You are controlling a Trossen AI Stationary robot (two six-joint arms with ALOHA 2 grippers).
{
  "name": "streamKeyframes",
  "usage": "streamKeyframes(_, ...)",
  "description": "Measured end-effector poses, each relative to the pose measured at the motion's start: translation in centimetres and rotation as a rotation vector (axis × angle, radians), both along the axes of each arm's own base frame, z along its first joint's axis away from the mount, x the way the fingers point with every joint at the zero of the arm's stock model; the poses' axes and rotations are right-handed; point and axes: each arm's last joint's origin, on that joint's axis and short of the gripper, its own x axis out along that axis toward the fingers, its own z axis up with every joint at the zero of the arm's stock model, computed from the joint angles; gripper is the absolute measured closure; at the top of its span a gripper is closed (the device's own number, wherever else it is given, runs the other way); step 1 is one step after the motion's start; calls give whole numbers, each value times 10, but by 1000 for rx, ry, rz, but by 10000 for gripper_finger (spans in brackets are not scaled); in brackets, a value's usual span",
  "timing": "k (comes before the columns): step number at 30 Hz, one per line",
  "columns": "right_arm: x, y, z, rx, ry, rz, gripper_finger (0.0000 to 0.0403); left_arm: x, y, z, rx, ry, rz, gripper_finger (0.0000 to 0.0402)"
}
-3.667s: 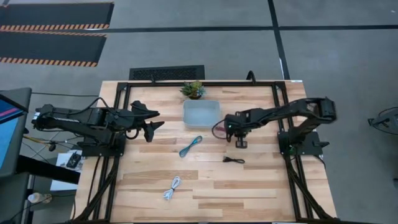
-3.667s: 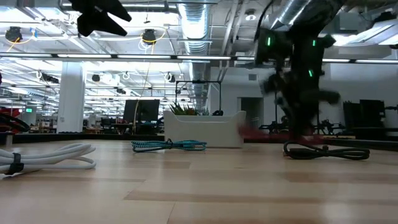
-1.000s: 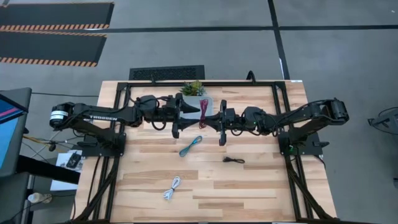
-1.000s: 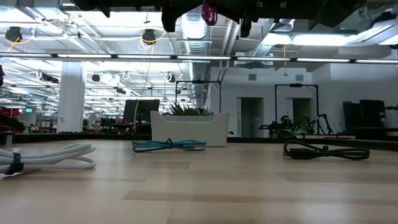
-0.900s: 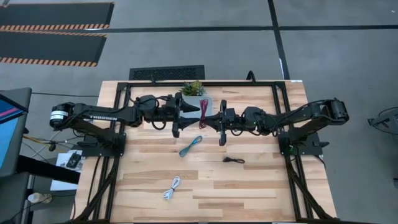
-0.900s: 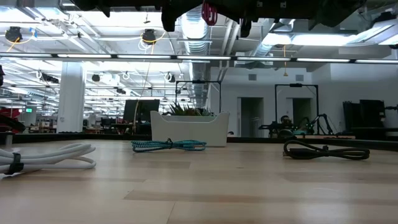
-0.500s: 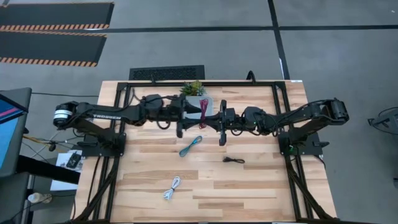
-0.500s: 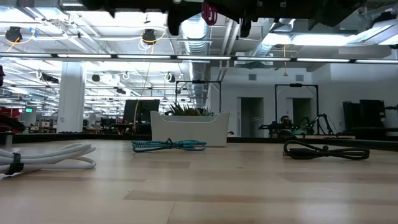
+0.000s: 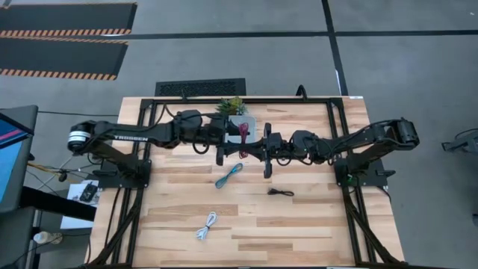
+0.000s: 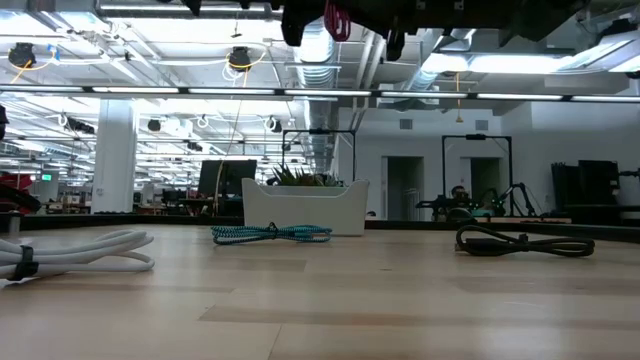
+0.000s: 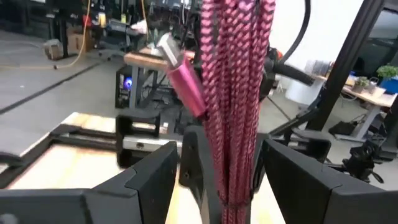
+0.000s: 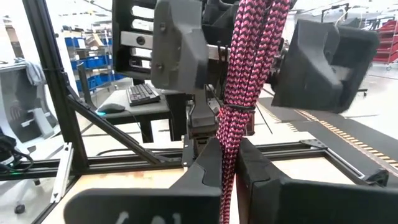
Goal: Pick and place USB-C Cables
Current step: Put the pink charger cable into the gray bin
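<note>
My right gripper (image 12: 229,163) is clamped tight on the maroon cable (image 12: 252,56), held aloft over the clear bin (image 9: 237,123). My left gripper (image 11: 214,180) is spread wide, one finger on each side of the hanging bundle, not gripping. Teal cable (image 9: 228,175), black cable (image 9: 280,193) and white cable (image 9: 207,226) lie on the table (image 9: 314,224).

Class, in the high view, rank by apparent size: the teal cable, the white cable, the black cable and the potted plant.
1. Potted plant
2. Teal cable and white cable: too alike to separate
3. Black cable
</note>
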Motion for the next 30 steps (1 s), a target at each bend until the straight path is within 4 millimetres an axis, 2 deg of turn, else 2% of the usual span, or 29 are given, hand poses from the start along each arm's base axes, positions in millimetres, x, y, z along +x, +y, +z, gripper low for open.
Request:
streamKeyframes(3, 0, 0, 0, 0, -1, 0, 387, 0, 1, 1, 2, -10, 21, 187)
streamKeyframes(6, 0, 0, 0, 0, -1, 0, 386, 0, 1, 1, 2, -6, 24, 216)
streamKeyframes(16, 0, -2, 0, 30, -1, -18, 363, 0, 1, -3, 10, 23, 22, 383)
streamKeyframes(20, 0, -6, -1, 61, 4, -30, 328, 0, 2, -4, 26, 39, 38, 383)
streamKeyframes(30, -1, -11, 2, 56, -15, -58, 185, -7, 11, -4, 37, 84, 82, 390)
